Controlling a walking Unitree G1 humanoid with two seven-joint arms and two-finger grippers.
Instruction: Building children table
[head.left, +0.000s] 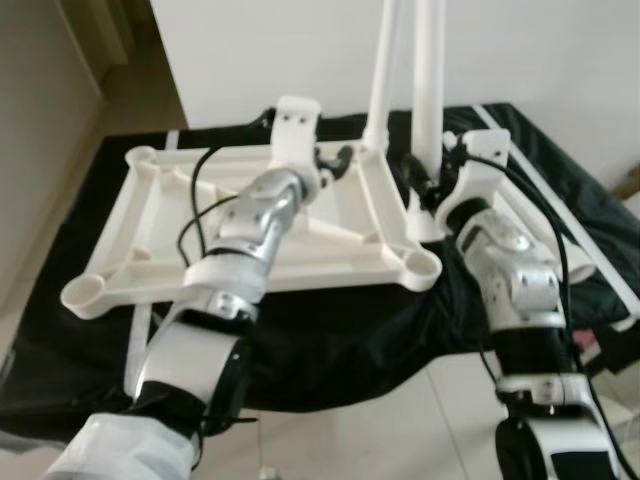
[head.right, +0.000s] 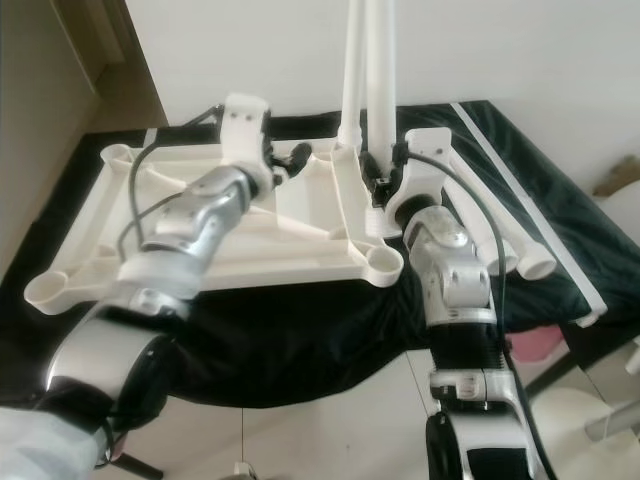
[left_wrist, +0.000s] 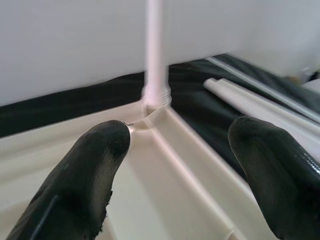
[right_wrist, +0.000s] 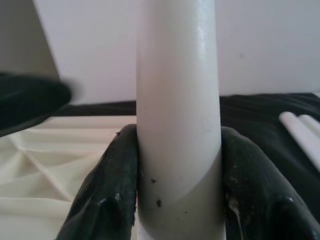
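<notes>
One leg (left_wrist: 156, 60) stands in the tabletop (head.left: 150, 235). The right gripper (right_wrist: 177, 185) pinches a second leg (right_wrist: 177, 100) (not yet seated, it seems). The left gripper (left_wrist: 177, 165) is spread, and other sockets are empty.

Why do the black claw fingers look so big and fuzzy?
Right wrist view: the fingers sit close to the lens, soft-edged, gripping the leg. Left wrist view: fingers blurred too, the far leg smeared. Eye views: slightly hazy overall.

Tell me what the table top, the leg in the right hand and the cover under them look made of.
Table top: apparently moulded plastic, cream, ribbed underside, soft sheen.
Leg: likely plastic tube, smooth, glossy highlight, in the right hand.
Cover: black cloth or sheeting, creased; which is unclear.
</notes>
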